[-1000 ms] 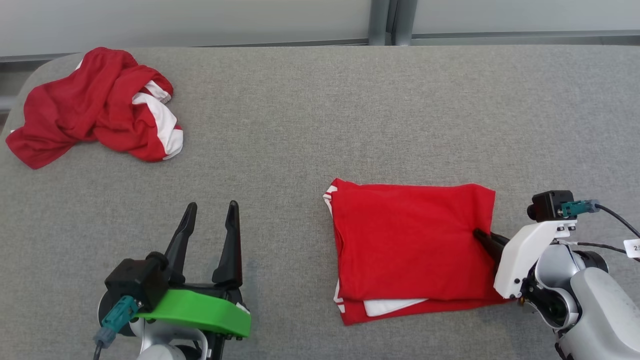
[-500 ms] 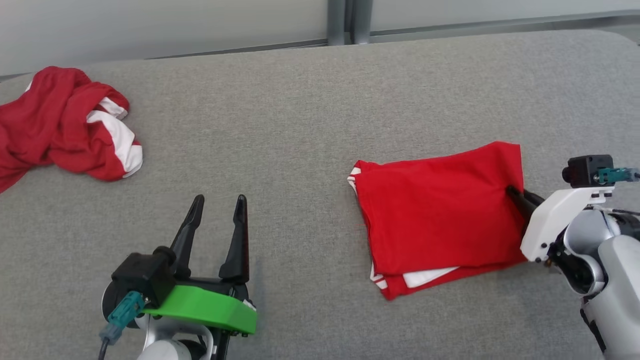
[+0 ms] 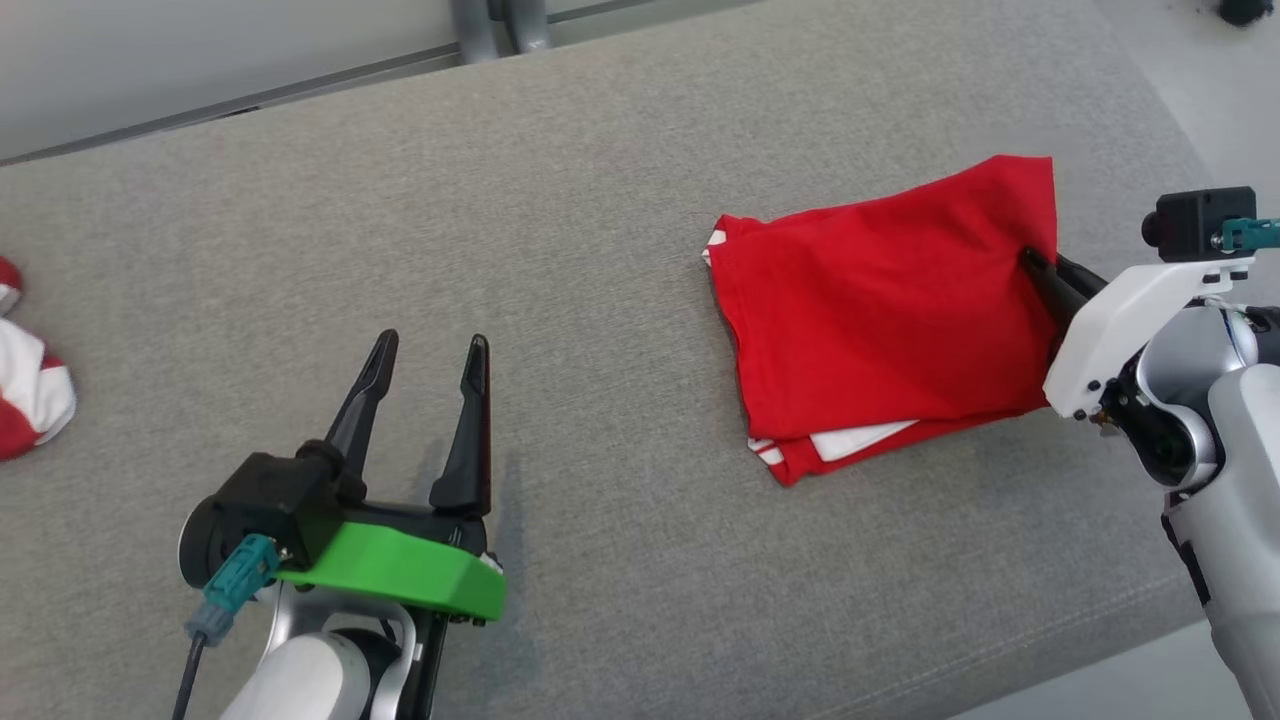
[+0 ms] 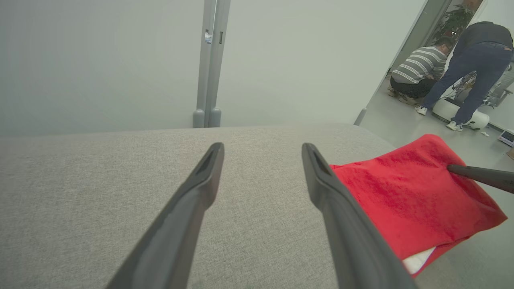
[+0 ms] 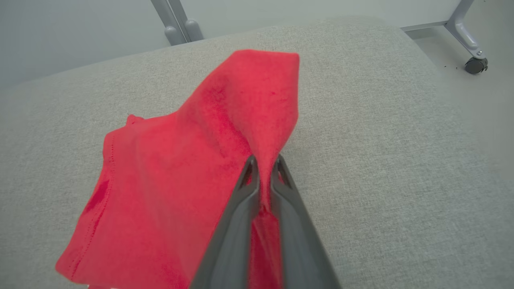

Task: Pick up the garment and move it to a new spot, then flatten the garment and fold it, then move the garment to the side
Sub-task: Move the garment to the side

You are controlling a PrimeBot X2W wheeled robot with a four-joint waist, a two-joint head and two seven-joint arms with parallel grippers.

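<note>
On grey table (image 3: pixel 620 250), right gripper (image 5: pixel 263 164) pinches folded garment (image 3: pixel 880 300) edge.

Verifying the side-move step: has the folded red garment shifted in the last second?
Yes. The folded garment, pinched by the right gripper, slid to the robot's right: farther from the crumpled garment and the grey post.

1. No legible text, brand, number or sign found in any view.
2. Small pale sticker (image 4: pixel 207 37) on the upright grey post (image 4: pixel 212 80), left wrist view: markings too small to read.
</note>
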